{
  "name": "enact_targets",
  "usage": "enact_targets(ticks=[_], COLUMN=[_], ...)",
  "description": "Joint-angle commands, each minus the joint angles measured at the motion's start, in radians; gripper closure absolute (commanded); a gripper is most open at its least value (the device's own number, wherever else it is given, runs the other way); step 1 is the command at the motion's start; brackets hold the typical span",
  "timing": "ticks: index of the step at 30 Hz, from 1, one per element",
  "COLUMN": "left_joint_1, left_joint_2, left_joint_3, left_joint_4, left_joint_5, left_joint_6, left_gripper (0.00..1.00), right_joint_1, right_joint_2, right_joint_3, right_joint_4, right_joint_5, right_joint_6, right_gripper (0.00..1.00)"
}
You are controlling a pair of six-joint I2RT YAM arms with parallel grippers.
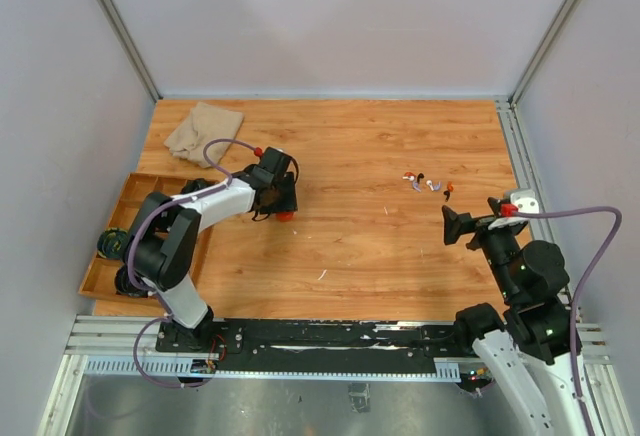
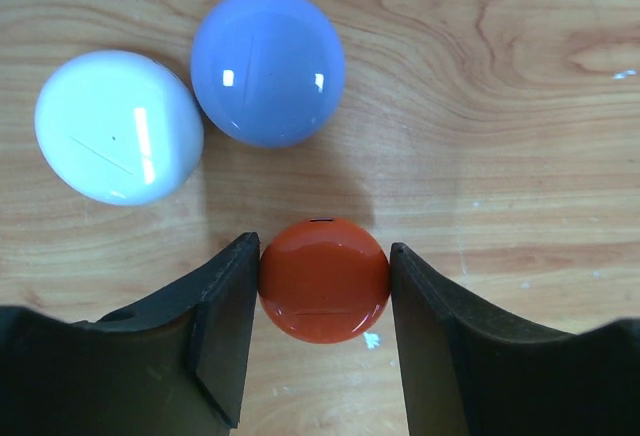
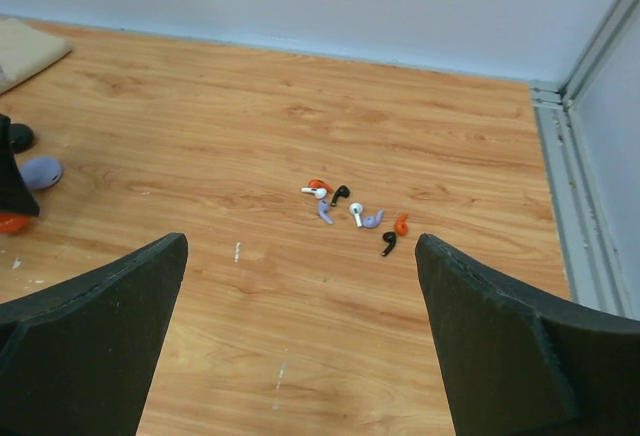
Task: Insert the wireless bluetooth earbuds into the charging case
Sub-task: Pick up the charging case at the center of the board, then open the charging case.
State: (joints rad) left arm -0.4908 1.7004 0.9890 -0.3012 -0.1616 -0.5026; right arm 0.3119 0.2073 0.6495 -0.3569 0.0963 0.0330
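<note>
We saw the left gripper (image 2: 325, 248) down on the wooden table (image 1: 400, 136) on the left side. Its two dark jaws were closed against opposite sides of the red charging case (image 2: 323, 281), a glossy round puck lying flat on the wood. The jaws appeared to touch it on both sides, so we took it as gripped. Just beyond it lay a lilac case (image 2: 267, 66). A white case (image 2: 118, 126) sat to the left of that one, and the two looked nearly in contact. Neither touched the red one.

The wireless bluetooth earbuds (image 3: 355, 214) lay loose in a small scattered cluster on the right side of the table, well apart from the cases. We could pick out red, lilac, white and black buds, none of them in a case.

The right gripper (image 3: 300, 241) hung above the near right of the table with its jaws spread wide and holding nothing, on the near side of the earbuds.

A folded beige cloth (image 1: 205, 128) lay at the far left corner, and a wooden tray (image 1: 97, 278) sat along the left edge.
</note>
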Motion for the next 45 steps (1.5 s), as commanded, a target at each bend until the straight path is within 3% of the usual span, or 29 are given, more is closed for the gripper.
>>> enact_targets(ticks=[1,7,17,34,45], left_joint_1=[-0.008,-0.008,-0.008,-0.012,-0.043], left_joint_2=[-0.075,-0.101,-0.206,-0.363,-0.416], left_joint_3=[-0.011,0.021,-0.070,-0.332,-0.386], left_joint_4=[-0.011,-0.035,0.093,0.390,0.527], left_joint_5=[0.068,0.153,0.282,0.283,0.272], left_joint_6=[-0.077,-0.162,-0.377,-0.877,-1.042], left_gripper=[0.67,0.80,0.83,0.87,0.87], right_joint_1=[-0.033,-0.031,0.002,0.442,0.607], right_joint_2=[0.067,0.156,0.336,0.779,1.021], right_joint_3=[0.049,0.001,-0.121,-0.171,-0.078], right_joint_4=[-0.002,0.099,0.393,0.916,1.070], right_joint_5=[-0.095,-0.215,-0.318,-0.019,0.080], right_joint_6=[0.079,0.171,0.306,0.312,0.226], right_gripper=[0.01,0.01,0.01,0.00,0.08])
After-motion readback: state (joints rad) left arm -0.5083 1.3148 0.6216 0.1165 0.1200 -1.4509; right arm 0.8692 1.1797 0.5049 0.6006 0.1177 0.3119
